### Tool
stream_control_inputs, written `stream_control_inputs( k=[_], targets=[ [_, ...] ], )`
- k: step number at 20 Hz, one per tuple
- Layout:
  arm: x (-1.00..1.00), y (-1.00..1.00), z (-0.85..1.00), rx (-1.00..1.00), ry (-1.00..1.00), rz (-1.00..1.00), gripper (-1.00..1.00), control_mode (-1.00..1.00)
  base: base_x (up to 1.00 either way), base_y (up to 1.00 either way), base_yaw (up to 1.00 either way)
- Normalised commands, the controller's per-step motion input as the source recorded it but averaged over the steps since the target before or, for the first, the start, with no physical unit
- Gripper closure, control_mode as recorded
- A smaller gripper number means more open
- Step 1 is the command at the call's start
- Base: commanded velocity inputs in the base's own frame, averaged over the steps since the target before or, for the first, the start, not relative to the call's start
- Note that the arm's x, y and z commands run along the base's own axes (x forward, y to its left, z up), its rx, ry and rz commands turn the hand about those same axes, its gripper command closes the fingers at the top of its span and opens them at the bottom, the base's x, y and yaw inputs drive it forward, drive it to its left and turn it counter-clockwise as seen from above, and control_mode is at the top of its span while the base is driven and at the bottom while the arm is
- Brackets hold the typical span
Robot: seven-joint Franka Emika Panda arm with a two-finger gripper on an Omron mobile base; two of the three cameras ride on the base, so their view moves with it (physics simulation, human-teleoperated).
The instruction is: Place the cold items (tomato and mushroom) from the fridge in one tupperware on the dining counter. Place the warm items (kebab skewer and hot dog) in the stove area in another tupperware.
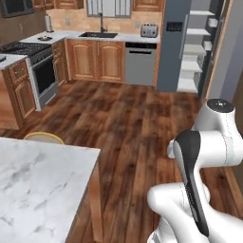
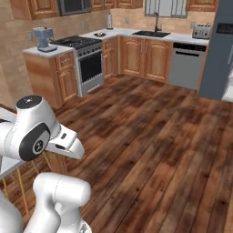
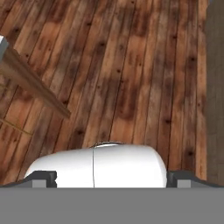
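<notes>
Marble dining counter [image 1: 38,180] lies nearest, fridge [image 1: 190,47] open across bare wooden floor [image 1: 128,123]; tool [image 3: 112,178] fingers apart, empty.

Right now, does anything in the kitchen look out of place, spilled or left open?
Only the fridge: its door stands open, with the white shelves exposed. No tomato or mushroom can be made out on them from here. The wooden floor looks clean, the dining counter shows bare marble, and the gripper hangs open, holding nothing.

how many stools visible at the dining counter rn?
1. A yellow-framed stool peeks over the far edge of the dining counter in the left base view. More may be hidden behind the slab.
</notes>
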Motion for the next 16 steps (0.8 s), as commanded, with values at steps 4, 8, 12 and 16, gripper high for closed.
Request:
stream_control_inputs(
  k=[4, 8, 12, 16],
  targets=[
    [0.00, 0.00, 0.00, 0.00, 0.00, 0.00, -1.00, 1.00, 1.00, -0.60, 0.00],
    [0.00, 0.00, 0.00, 0.00, 0.00, 0.00, -1.00, 1.00, 1.00, -0.69, 0.00],
    [0.00, 0.00, 0.00, 0.00, 0.00, 0.00, -1.00, 1.00, 1.00, -0.71, 0.01],
    [0.00, 0.00, 0.00, 0.00, 0.00, 0.00, -1.00, 1.00, 1.00, -0.70, 0.01]
  ],
)
